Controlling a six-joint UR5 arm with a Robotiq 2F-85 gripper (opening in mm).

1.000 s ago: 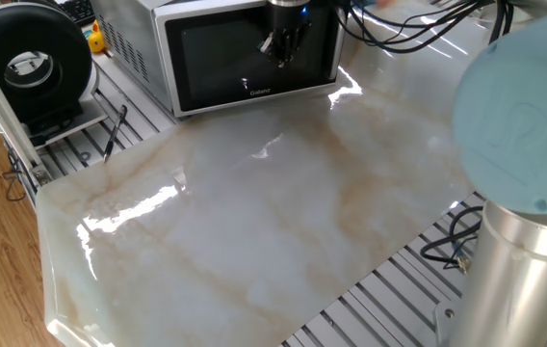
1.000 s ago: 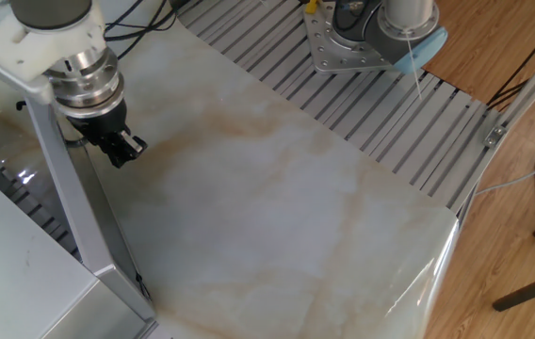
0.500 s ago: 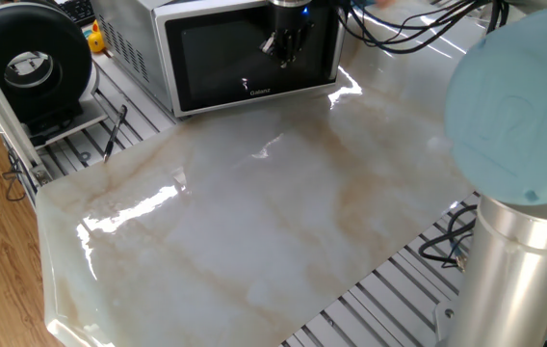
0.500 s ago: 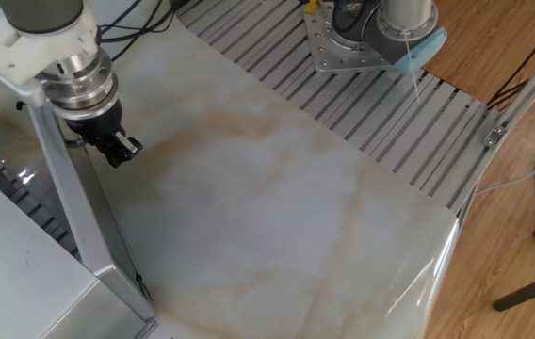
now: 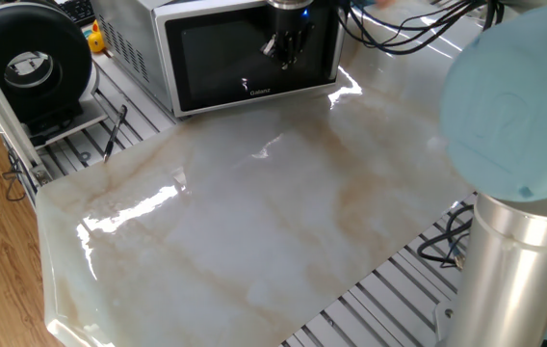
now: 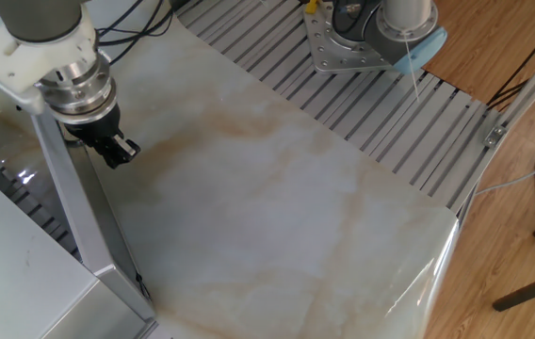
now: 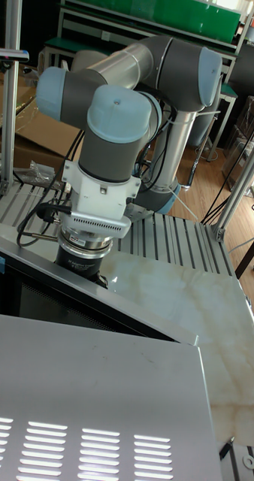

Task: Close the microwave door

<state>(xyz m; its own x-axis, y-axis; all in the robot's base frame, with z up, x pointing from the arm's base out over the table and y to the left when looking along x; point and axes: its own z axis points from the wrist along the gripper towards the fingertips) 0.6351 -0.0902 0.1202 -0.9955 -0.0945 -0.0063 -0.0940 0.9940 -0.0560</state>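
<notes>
Microwave (image 5: 158, 43): boxy silver-white oven with vented grey side, upper centre-left of one fixed view, standing at far edge of marbled tabletop (image 5: 254, 222); seen from above as pale vented top panel filling lower half of tall fixed view.

Microwave door (image 5: 245, 60): dark glossy glass panel in silver-white frame, small white lettering near lower edge in one fixed view; stands partly open, angled away from oven front. In the other fixed view, seen edge-on as grey frame (image 6: 84, 221) running along left side of frame. Not latched.

Tool (image 5: 286, 48): black two-finger unit on UR5 wrist, upper centre of one fixed view, directly in front of right part of door glass; in the other fixed view (image 6: 115, 149) at upper left, just beside door frame, above tabletop. Fingers close together, tips nearly meeting, nothing held between them. Contact with door: cannot tell.

Robot arm (image 7: 119, 120): grey links with light blue joint caps, filling upper half of tall fixed view; large blue cap (image 5: 514, 106) blocking right side of one fixed view.

Round black fan-like device (image 5: 28, 63): upper left of one fixed view, beside microwave, on slatted aluminium base.

Yellow toy (image 5: 95, 39): small, between fan device and microwave.

Cables (image 5: 399, 29): black bundle, upper right, beside microwave.
</notes>
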